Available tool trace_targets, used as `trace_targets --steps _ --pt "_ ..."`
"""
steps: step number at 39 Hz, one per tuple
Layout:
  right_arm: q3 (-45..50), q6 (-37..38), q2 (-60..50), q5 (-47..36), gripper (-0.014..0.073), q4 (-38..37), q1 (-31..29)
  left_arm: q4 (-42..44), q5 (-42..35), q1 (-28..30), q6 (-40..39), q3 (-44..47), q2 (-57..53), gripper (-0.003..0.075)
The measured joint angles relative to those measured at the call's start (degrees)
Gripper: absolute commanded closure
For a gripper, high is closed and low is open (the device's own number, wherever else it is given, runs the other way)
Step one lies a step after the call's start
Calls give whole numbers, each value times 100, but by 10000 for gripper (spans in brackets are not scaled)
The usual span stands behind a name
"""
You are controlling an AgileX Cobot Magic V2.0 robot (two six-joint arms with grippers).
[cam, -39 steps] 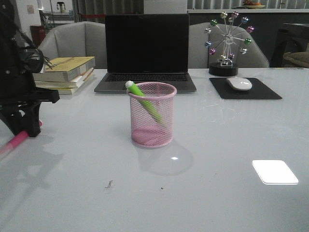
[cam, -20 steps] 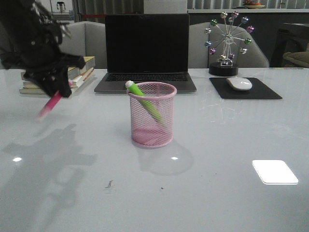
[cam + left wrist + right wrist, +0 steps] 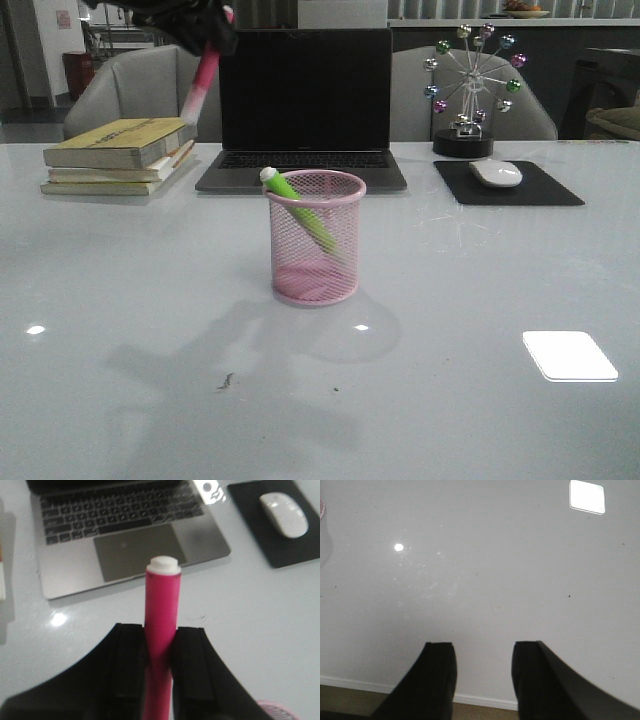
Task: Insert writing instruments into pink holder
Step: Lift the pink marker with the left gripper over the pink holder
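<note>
The pink holder (image 3: 316, 238) stands mid-table with the lime green marker (image 3: 297, 206) leaning inside it, whitish cap over the left rim. High at the top left of the front view, my left gripper (image 3: 200, 28) is shut on the bright pink marker (image 3: 205, 78), which hangs down and tilts left, whitish end lowest. The left wrist view shows that pink marker (image 3: 161, 611) clamped between the black fingers (image 3: 129, 660), over the laptop, with the holder's rim (image 3: 279, 712) at the corner. My right gripper (image 3: 482, 652) is open over bare table near its edge, holding nothing.
An open laptop (image 3: 303, 110) sits behind the holder, a stack of books (image 3: 122, 155) at the back left. A white mouse (image 3: 495, 173) lies on a black pad (image 3: 508, 184) at the back right, beside a ferris-wheel ornament (image 3: 468, 90).
My left gripper has risen from the table's left side, up and to the right, carrying the pink marker to above the laptop's left edge. The holder and green marker stayed put.
</note>
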Motion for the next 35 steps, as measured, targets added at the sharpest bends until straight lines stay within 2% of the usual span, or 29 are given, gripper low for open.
trace_targets --steps 12,28,35 --pt "0 0 0 0 200 0 0 -11 -1162 -625 0 333 -199 628" --pt "0 0 0 0 200 0 0 -155 -3447 -1402 0 1934 -316 628" --pt "0 0 0 0 200 0 0 -179 -3720 -1466 0 2357 -325 628"
